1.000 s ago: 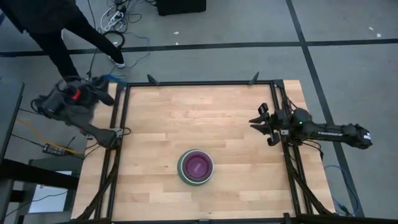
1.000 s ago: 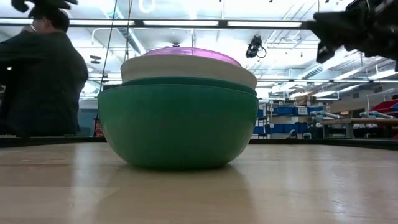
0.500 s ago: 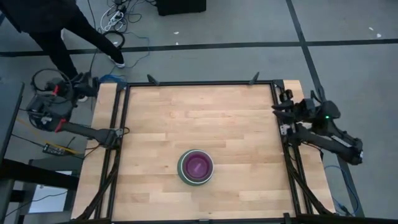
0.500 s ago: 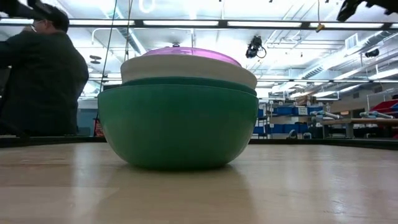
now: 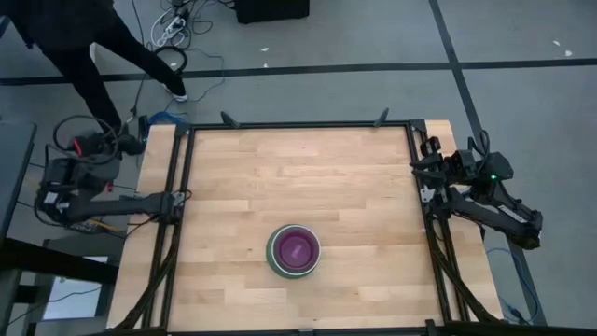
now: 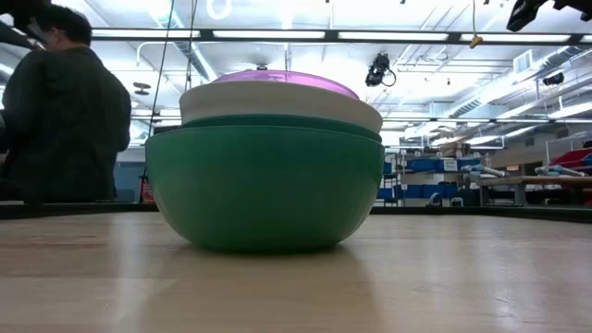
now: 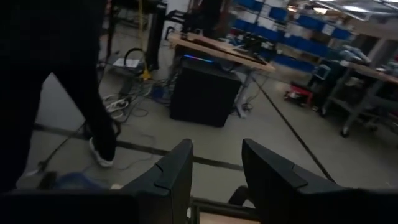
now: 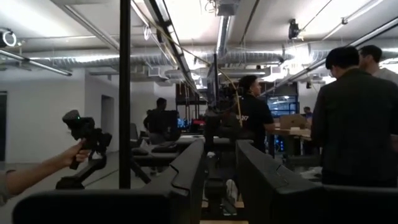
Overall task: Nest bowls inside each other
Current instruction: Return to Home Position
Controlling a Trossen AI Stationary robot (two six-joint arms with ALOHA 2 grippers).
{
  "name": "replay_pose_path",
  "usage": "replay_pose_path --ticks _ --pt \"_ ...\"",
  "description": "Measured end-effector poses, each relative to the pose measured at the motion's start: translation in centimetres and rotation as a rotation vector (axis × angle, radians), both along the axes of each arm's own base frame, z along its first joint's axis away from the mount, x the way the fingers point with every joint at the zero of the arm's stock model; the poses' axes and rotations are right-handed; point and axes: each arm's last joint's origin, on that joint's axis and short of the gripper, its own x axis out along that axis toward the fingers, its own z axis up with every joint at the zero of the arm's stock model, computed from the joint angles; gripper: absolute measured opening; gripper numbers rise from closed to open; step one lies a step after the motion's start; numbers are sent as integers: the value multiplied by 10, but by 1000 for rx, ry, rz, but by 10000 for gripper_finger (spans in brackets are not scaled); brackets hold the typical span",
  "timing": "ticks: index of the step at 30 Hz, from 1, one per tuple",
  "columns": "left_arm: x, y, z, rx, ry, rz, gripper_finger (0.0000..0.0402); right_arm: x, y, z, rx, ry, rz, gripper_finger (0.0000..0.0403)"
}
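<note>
Seen from above, the stack of bowls [image 5: 294, 250] is a purple bowl [image 5: 296, 248] ringed by a green rim. It stands on the wooden table [image 5: 298, 159] about midway between the left and right edges, nearer the edge at the bottom of that view.

Only the low view shows the layers. The large green bowl [image 6: 264, 190] sits on the tabletop, with a thin teal rim [image 6: 277, 120] just above its lip. A white bowl [image 6: 277, 104] lies over that, and the purple rim is on top.

The left gripper [image 7: 216, 149] is beyond the table's left edge. Its fingers are parted by a narrow gap with nothing between them, and it faces floor where a person's leg [image 7: 93, 112] stands. The right gripper [image 8: 219, 149] is over the black frame on the table's right side, likewise slightly open and holding nothing.

Around the stack the wood runs unobstructed out to the black frame [image 5: 298, 124].
</note>
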Motion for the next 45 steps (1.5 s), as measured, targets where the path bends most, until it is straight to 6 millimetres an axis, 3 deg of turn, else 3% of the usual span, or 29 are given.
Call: replay_pose_path --ticks 7,19,25,32,40,45 --pt "-6 -5 -20 -8 -38 10 147 0 0 0 26 2 11 84" --pt "18 -2 -28 25 11 -94 147 3 -1 -7 55 68 38 83" --pt "26 -1 -27 36 47 -157 147 18 -8 -40 81 169 64 84" --pt "42 0 -27 71 91 -284 147 32 -14 -77 88 120 87 83" --pt "52 2 -33 74 87 -306 147 34 -15 -87 91 108 110 82" --pt "85 6 -68 50 75 -344 147 34 -15 -86 94 101 113 84"
